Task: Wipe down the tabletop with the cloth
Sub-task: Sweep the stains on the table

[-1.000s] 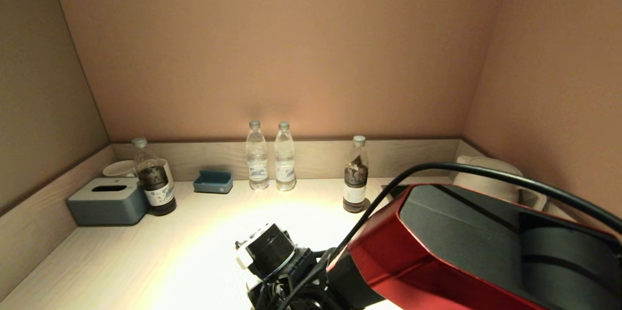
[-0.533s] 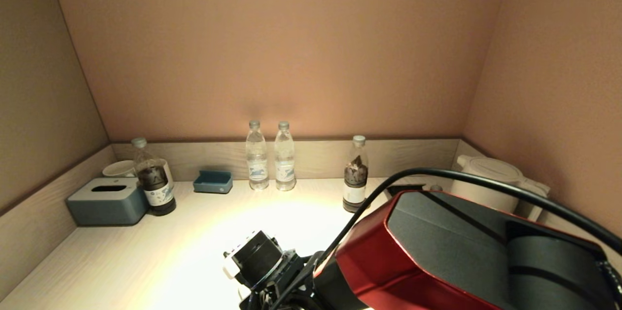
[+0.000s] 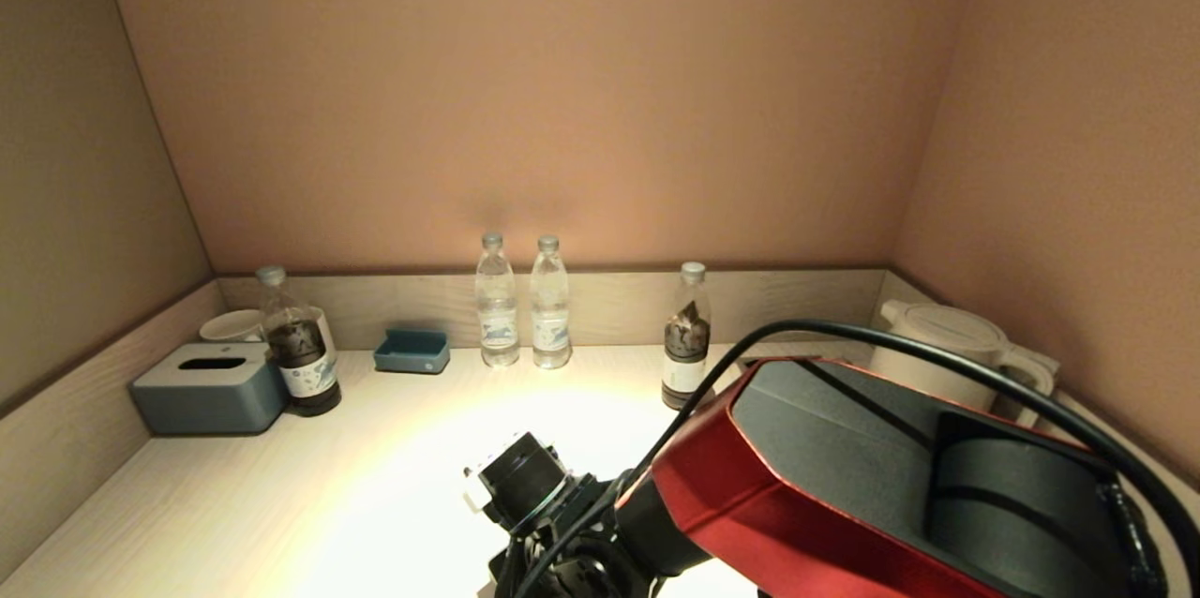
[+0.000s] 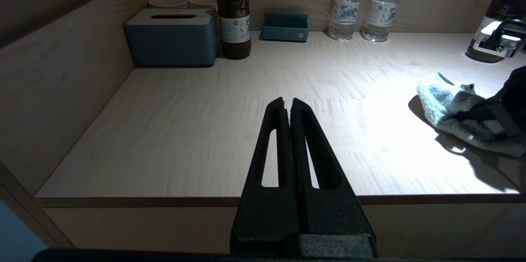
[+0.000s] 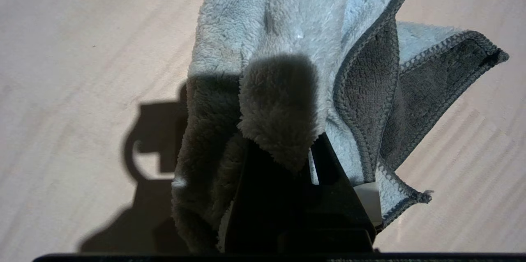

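A crumpled pale-blue fleece cloth (image 5: 287,48) lies on the light wood tabletop (image 4: 197,130), pinched in the right gripper (image 5: 283,147). Wiping well likely means pressing it flat and steering clear of the dark-filled bottle (image 3: 686,336). The left gripper (image 4: 287,104) hangs closed, empty, at the front edge.

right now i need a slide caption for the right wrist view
Right pincer shut on the pale blue cloth, pressing it onto the light wooden tabletop.
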